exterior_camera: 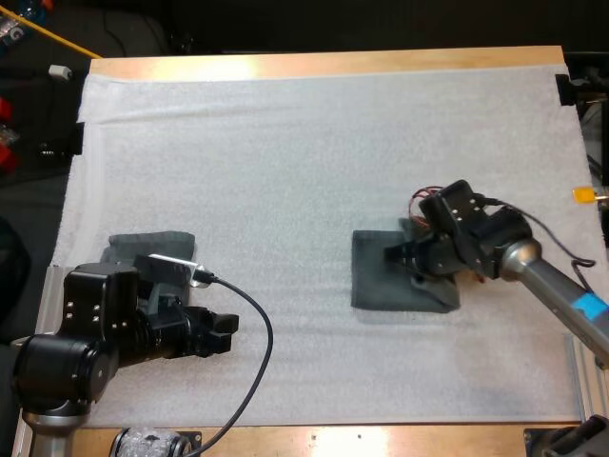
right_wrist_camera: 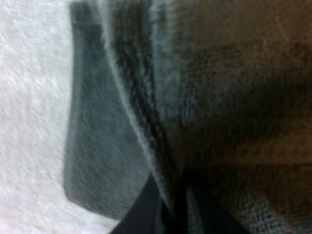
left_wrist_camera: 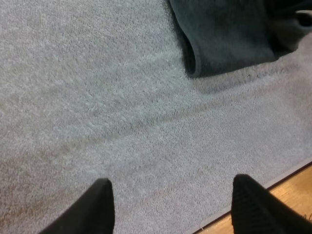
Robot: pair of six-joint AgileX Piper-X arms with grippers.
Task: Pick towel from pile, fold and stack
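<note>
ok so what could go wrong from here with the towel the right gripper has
1. The right gripper is shut on a fold of the folded towel; pulling could drag its layers apart or skew it.
2. The other towel lies partly under the left arm, whose open left gripper hangs over bare mat; a swing might snag it.

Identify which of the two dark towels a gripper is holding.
The towel on the right: the right gripper is shut on its fold. The towel on the left lies ungripped, and the left gripper stands open over the mat.
</note>
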